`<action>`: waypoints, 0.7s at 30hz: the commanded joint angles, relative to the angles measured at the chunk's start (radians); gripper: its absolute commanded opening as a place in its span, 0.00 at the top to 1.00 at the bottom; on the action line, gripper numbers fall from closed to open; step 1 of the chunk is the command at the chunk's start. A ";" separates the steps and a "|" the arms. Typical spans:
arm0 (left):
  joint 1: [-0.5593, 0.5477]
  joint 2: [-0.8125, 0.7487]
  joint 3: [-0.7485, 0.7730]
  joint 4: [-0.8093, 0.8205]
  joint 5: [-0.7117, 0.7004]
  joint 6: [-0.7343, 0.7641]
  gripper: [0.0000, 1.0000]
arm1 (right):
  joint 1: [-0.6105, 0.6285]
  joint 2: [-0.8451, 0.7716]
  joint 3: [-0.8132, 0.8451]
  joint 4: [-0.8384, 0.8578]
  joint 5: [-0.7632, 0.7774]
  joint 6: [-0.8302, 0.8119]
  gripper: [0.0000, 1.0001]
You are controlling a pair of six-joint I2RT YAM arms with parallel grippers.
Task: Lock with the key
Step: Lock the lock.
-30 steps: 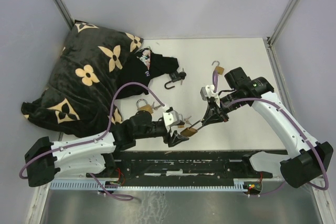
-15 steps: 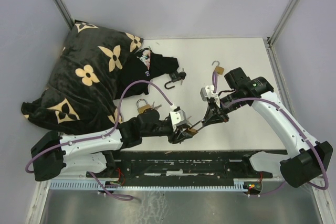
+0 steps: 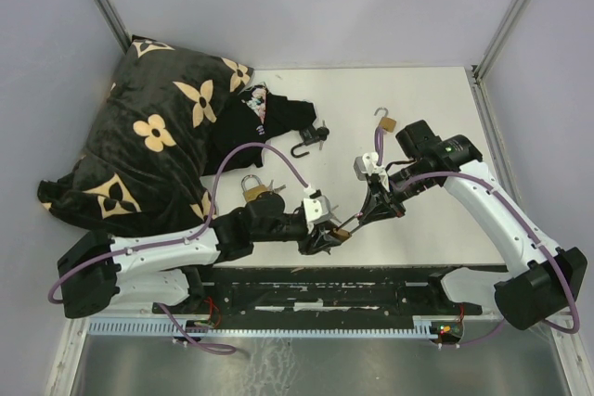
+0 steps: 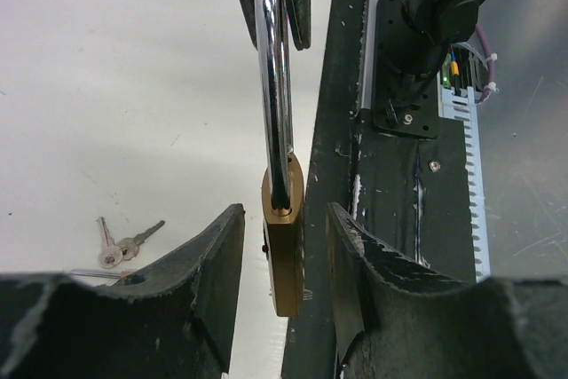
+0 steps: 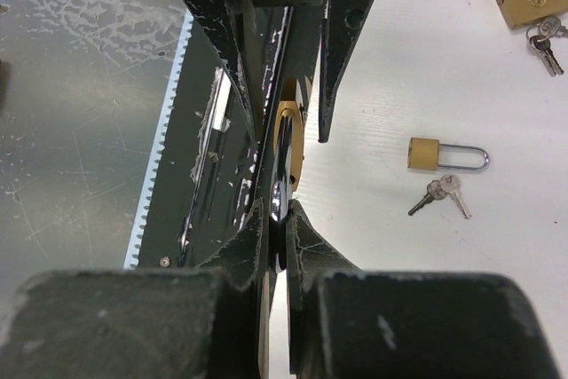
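Cushion (image 3: pixel 158 136) far left, padlock (image 3: pixel 340 231) near front edge, second padlock (image 3: pixel 252 190) apparently just behind.

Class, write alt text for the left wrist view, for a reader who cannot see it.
A brass padlock hangs by its long silver shackle, pinched from above by the right gripper, with its body between the open jaws of the left gripper. Two small keys lie on the white table.

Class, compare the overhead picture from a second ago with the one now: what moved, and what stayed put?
The left gripper reached rightward until its open fingers flank the brass padlock, not clearly gripping it. The right gripper stayed shut on the shackle, in place. The spare padlocks and black cushion did not move.
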 commanded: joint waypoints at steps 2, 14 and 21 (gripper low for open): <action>-0.005 0.026 0.019 0.068 0.041 -0.043 0.52 | -0.003 -0.005 0.058 -0.002 -0.088 -0.020 0.98; -0.004 0.046 0.026 0.086 0.069 -0.056 0.64 | -0.004 -0.001 0.060 -0.014 -0.088 -0.029 0.98; -0.004 0.056 0.020 0.090 0.068 -0.063 0.65 | -0.004 0.006 0.063 -0.030 -0.085 -0.047 0.98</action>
